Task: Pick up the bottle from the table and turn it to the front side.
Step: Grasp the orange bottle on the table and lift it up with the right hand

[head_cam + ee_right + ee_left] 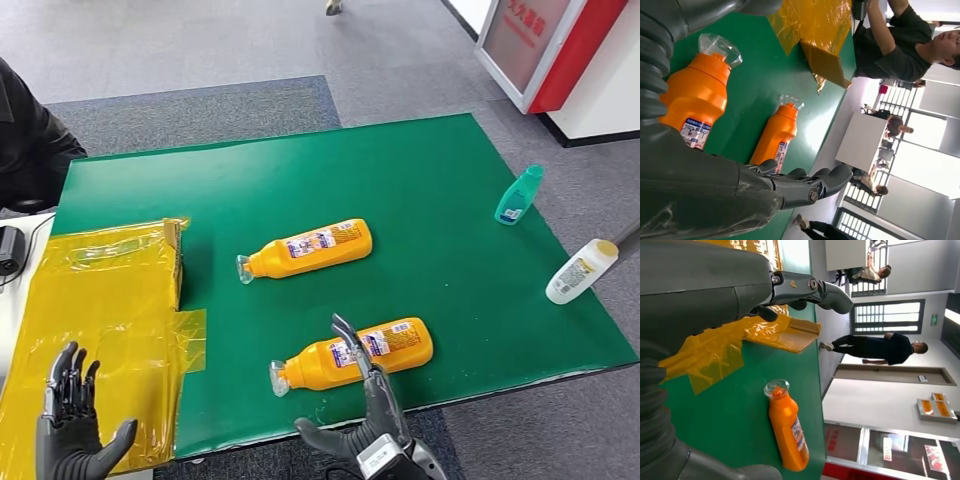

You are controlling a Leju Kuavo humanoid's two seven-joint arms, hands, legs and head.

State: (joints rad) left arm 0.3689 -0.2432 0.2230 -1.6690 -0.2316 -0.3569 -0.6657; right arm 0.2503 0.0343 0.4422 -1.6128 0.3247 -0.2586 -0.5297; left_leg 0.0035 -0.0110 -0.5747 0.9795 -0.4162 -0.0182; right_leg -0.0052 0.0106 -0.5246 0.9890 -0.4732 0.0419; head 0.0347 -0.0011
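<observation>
Orange near bottle [355, 355] lies flat on green table [453, 200]; right hand [362, 415] just beside it, fingers spread wide, holding nothing; left hand [72, 420] open over yellow film [113, 300].

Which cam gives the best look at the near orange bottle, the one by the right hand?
Head view: the near orange bottle shows whole, lying on the green mat, with the right hand open at its middle. The right wrist view crops it to cap, shoulder and part of the label behind the hand. The left wrist view shows one orange bottle; which one, I cannot tell.

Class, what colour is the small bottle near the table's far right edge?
Teal green, best seen in the head view.
</observation>
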